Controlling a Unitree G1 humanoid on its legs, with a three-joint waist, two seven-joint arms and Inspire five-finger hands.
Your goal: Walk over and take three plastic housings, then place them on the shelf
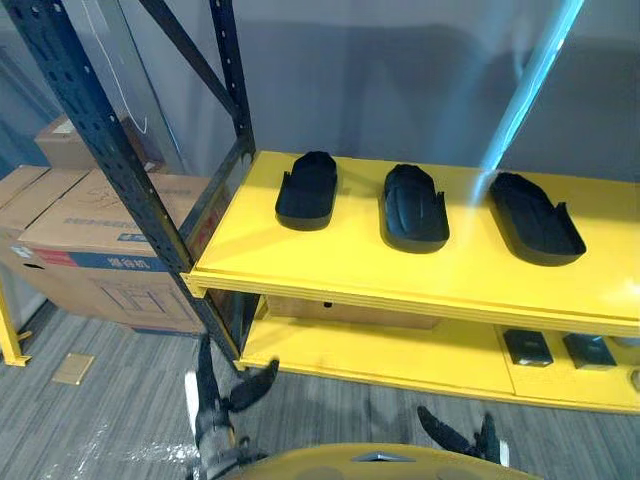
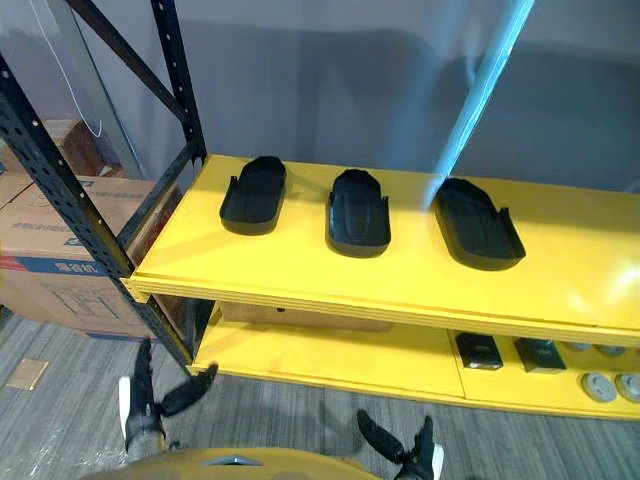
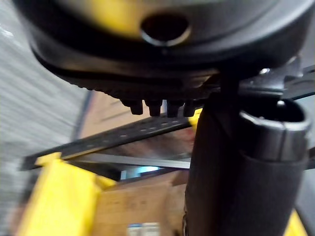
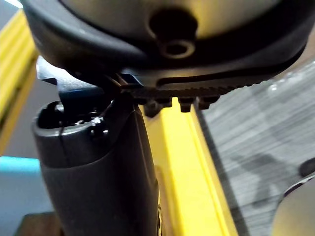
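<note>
Housings [image 1: 414, 208], three in all, lie in a row on the shelf [image 1: 330, 262], apart from one another. The left hand [image 1: 212, 412] and right hand [image 1: 470, 440] hang low before it, fingers loose, holding nothing. Placing looks done; the next move would only be stepping back.

The left hand [image 1: 213, 412] hangs low, fingers straight and thumb splayed wide. The right hand [image 1: 468, 442] is low too, its fingers spread apart and relaxed.
</note>
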